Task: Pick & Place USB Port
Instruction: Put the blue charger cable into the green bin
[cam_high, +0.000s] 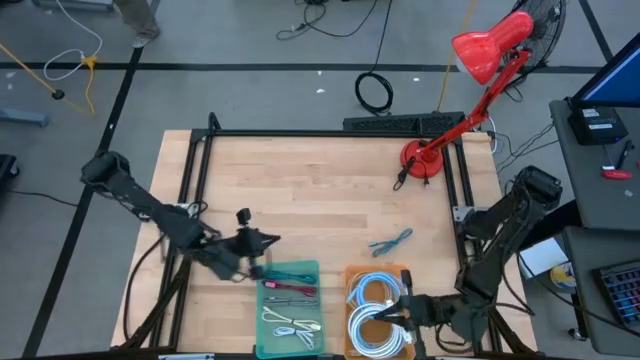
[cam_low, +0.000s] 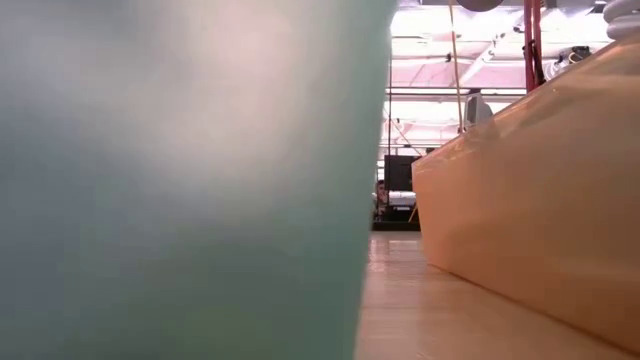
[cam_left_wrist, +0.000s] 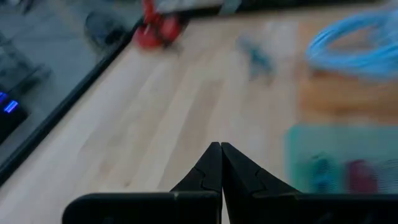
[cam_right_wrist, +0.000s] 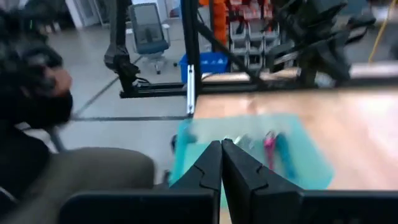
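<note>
The USB cable (cam_high: 392, 241) lies on the bare table (cam_high: 320, 190) between my two arms, apart from both, with my left gripper (cam_high: 268, 240) pinched empty by the teal tray (cam_high: 290, 270) and my right gripper (cam_high: 398, 310) pinched empty over the orange tray (cam_high: 350, 275).

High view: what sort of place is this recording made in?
Probably a robotics lab or workshop: a framed wooden table with two arms, cables across the concrete floor, and storage bins behind in the right wrist view.

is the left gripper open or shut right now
Shut and empty. In the left wrist view the left gripper has its two dark fingers pressed tip to tip, nothing between them, above bare table.
</note>
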